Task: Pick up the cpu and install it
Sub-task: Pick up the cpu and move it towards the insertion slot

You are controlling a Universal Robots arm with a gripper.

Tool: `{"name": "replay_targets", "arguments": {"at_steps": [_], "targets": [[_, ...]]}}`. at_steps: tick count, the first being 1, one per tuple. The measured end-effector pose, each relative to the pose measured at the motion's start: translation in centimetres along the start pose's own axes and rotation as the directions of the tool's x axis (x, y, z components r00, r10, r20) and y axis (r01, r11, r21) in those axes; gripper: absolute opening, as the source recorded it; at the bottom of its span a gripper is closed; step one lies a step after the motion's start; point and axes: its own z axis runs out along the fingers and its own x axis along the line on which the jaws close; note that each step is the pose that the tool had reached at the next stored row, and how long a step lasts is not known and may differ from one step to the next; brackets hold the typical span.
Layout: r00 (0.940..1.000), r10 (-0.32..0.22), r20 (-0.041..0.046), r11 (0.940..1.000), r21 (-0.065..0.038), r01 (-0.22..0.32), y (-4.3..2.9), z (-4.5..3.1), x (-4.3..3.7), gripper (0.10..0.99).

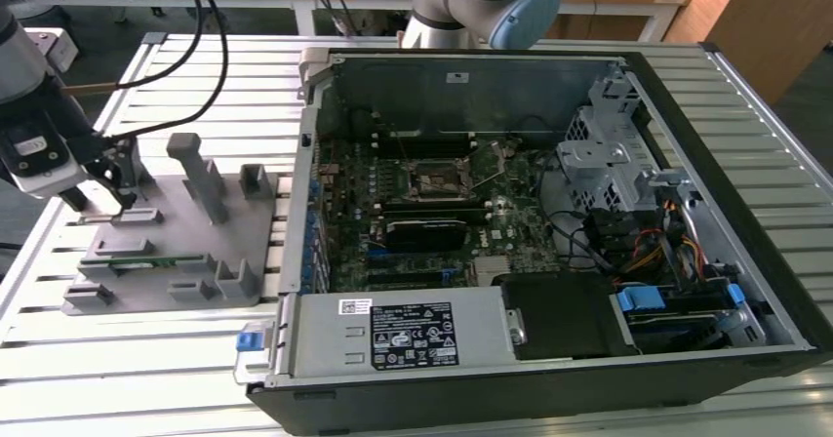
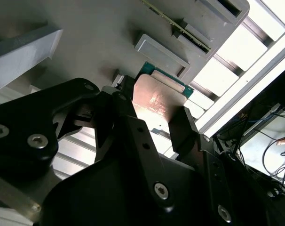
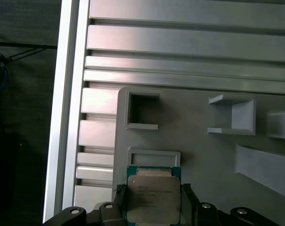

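PC case (image 1: pixel 469 86) stands open. Grey fixture (image 1: pixel 170 252) sits beside it, on the exterior view's left. Gripper (image 1: pixel 101 198) is low over the fixture, jaws narrow and seemingly clamped on two edges of the cpu (image 3: pixel 153 192) — pick underway. Socket (image 1: pixel 434 177) looks bare, well apart from the cpu — install not yet done.

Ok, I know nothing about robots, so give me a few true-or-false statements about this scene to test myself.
1. The computer case is open, with its motherboard showing. True.
2. The cpu is already inside the computer case. False: it is at the grey tray, outside the case.
3. The jaws are closed on the cpu, one on each side. True.
4. The green memory stick is plugged into the motherboard. False: the memory stick lies on the grey tray.
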Motion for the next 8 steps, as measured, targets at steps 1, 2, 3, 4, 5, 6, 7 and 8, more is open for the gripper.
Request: {"name": "replay_targets", "arguments": {"at_steps": [1, 2, 3, 4, 5, 6, 7, 8], "targets": [[1.0, 0.0, 0.0001, 1.0, 0.0, 0.0, 0.0, -0.02, 0.0, 0.541], [1.0, 0.0, 0.0, 1.0, 0.0, 0.0, 0.0, -0.04, 0.0, 0.541], [1.0, 0.0, 0.0, 1.0, 0.0, 0.0, 0.0, -0.07, 0.0, 0.541], [1.0, 0.0, -0.0001, 1.0, 0.0, 0.0, 0.0, -0.09, 0.0, 0.541], [1.0, 0.0, 0.0, 1.0, 0.0, 0.0, 0.0, -0.11, 0.0, 0.541], [1.0, 0.0, 0.0, 1.0, 0.0, 0.0, 0.0, -0.13, 0.0, 0.541], [1.0, 0.0, 0.0, 1.0, 0.0, 0.0, 0.01, -0.15, 0.0, 0.541], [1.0, 0.0, 0.0, 1.0, 0.0, 0.0, 0.01, -0.17, 0.0, 0.541]]}}
